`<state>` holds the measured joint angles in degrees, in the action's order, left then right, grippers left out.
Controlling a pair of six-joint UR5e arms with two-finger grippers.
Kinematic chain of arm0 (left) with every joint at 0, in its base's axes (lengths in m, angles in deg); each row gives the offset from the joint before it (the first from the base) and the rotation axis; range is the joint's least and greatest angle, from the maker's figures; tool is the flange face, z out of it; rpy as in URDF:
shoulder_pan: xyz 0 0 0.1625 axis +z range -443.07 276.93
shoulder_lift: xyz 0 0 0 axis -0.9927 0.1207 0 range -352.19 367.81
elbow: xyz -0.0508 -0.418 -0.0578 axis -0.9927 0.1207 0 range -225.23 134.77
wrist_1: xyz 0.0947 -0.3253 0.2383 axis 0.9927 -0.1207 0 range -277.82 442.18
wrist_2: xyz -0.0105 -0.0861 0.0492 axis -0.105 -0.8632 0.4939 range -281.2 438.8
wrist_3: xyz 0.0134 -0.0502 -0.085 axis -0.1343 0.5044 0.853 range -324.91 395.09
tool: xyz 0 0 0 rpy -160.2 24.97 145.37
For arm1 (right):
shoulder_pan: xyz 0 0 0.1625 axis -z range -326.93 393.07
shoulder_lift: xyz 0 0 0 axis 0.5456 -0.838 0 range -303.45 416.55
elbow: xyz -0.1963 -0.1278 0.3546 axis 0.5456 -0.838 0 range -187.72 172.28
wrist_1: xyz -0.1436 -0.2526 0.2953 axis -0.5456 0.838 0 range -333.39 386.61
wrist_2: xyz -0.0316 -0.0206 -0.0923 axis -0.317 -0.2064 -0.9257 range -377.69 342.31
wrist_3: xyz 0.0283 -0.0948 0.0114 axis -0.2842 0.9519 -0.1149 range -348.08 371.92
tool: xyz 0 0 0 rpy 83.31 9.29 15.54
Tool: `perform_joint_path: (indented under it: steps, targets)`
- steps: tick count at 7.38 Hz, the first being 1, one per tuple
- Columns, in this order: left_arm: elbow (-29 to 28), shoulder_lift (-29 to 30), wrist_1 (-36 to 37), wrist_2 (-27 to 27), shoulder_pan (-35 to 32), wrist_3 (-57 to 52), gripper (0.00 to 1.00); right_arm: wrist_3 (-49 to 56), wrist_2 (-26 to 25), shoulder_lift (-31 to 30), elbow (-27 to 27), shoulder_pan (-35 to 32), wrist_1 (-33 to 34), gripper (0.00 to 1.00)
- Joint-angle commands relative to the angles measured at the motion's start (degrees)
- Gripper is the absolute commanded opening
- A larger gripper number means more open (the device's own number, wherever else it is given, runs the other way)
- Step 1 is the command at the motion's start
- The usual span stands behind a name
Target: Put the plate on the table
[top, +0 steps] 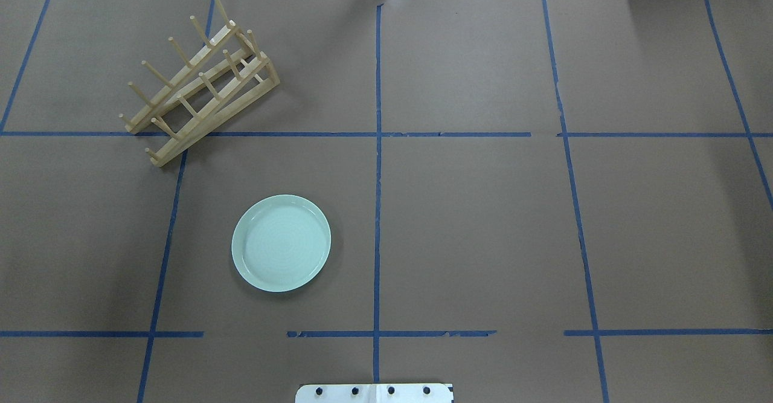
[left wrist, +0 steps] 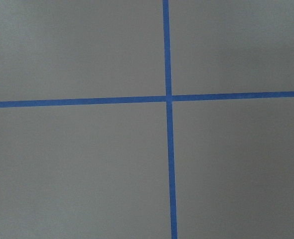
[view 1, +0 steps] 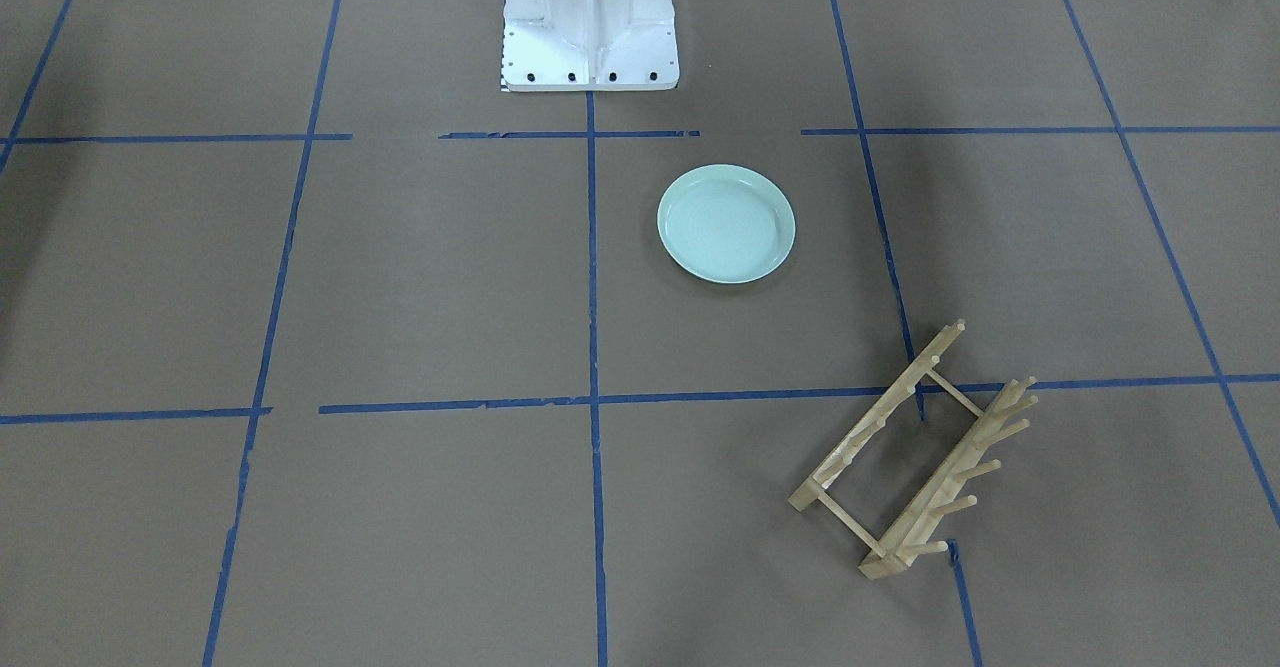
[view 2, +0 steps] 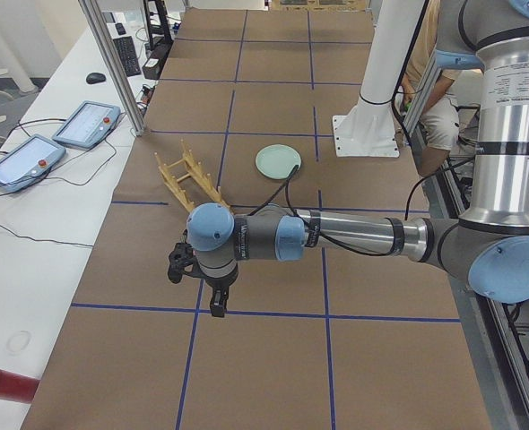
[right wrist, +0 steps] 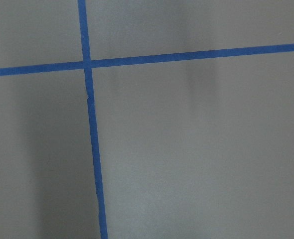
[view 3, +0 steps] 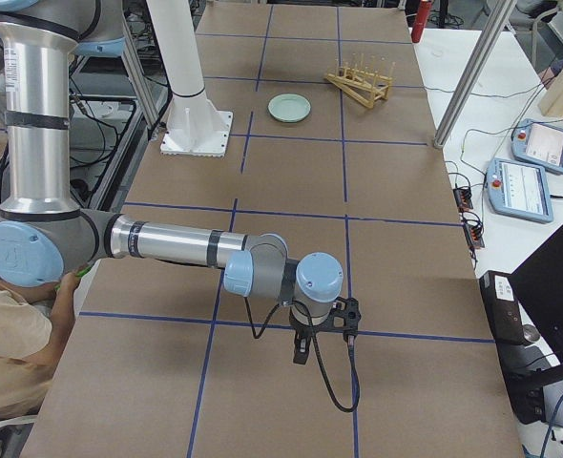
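Seemingly the step is as good as finished, so doing it well now means leaving things alone. The table [top: 483, 240] carries the plate flat on its paper, with no arm near it. Any further move should keep both arms out wide and high enough not to sweep across the middle, since a glossy plate would slide at a nudge.

Seen from overhead, the rack [top: 199, 83] stands with no plate between its pegs at about 11 o'clock from the plate [top: 281, 243], well apart from it. The plate lies at about 8 o'clock from the table's middle, rim up, with the white base [top: 374, 393] at its 5 o'clock.

The left arm [view 2: 354, 237] stretches level and low toward its end of the table, wrist bent so the left gripper [view 2: 212, 300] points down over a tape crossing. The right arm [view 3: 167, 243] mirrors this at the other end, and the right gripper [view 3: 305, 348] hangs likewise. Neither holds anything that I can see. How wide the fingers of either stand, I cannot tell.
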<state>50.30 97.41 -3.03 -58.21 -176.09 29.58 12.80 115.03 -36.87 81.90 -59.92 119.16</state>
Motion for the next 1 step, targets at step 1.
perform_joint_path:
  steps: [1]
  targets:
    - [0.1, 0.4, 0.1, -0.1, 0.3, 0.0, 1.00, 0.0, 0.0, 0.0, 0.0, 0.0, 0.0, 1.00]
